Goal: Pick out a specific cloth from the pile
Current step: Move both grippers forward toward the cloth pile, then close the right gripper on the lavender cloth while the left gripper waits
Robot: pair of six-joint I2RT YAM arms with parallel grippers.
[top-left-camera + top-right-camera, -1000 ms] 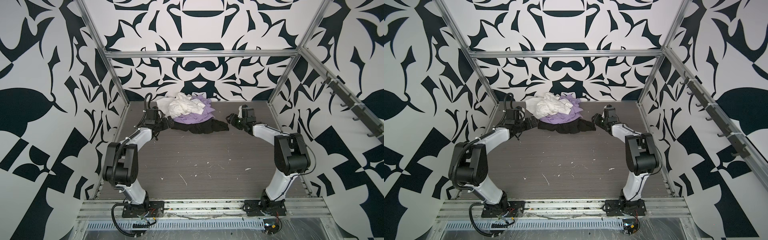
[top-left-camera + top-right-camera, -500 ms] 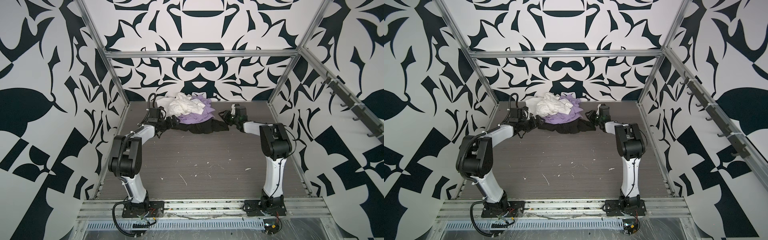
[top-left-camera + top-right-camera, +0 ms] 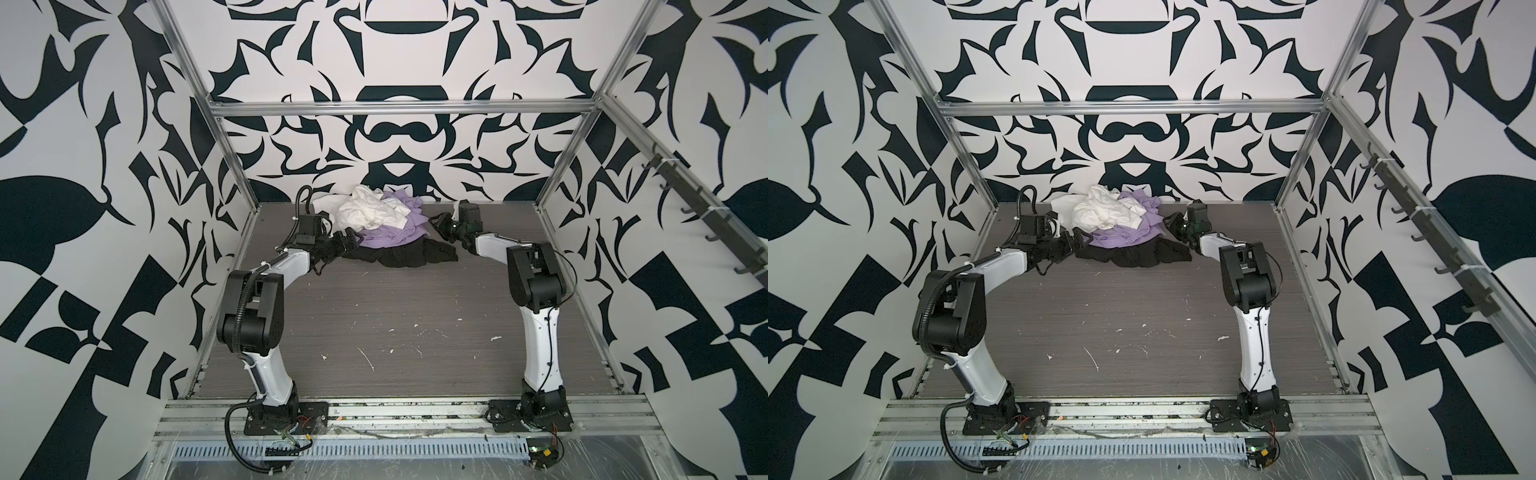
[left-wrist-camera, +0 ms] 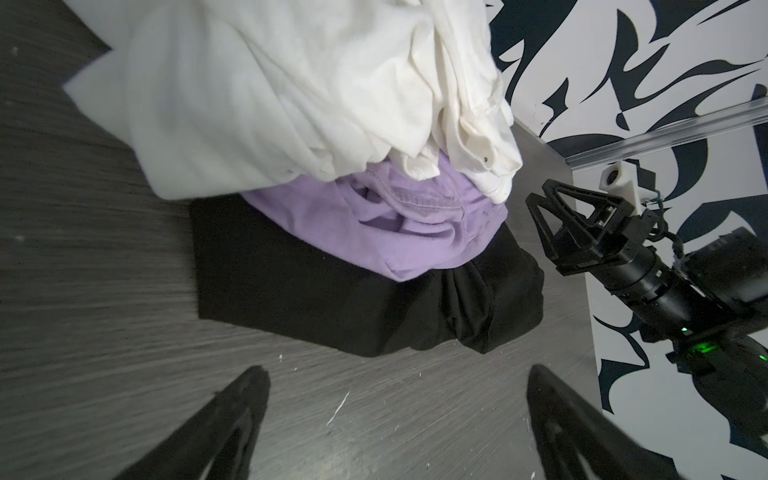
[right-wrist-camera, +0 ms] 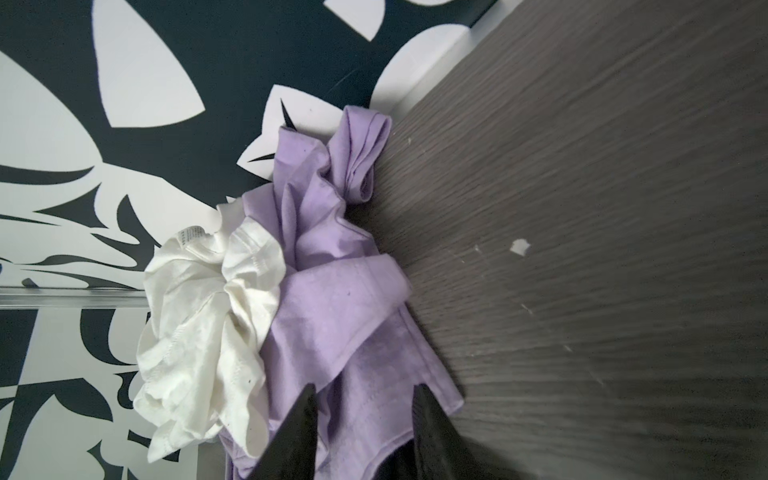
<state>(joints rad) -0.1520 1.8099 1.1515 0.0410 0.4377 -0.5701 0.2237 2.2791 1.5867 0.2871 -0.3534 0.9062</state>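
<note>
The cloth (image 5: pixel 332 316), purple, lies right at the tip of my right tool (image 5: pixel 365 388), and I cannot tell if that tool has hold of it, my left tool (image 4: pixel 397 370) is wide open, and pulling may drag the white cloth (image 5: pixel 199 324) on top along.

The pile (image 3: pixel 384 232) consists of three plain cloths: a white cloth (image 3: pixel 365 211), the lavender cloth (image 3: pixel 388 239) and a black cloth (image 3: pixel 409 257). The desk (image 3: pixel 395 316) is dark grey with a fine wood-grain pattern and scattered white flecks; the walls (image 3: pixel 83 166) carry a bold black-and-white abstract pattern. The left pincer (image 4: pixel 397 372) and the right pincer (image 5: pixel 365 388) are black.
</note>
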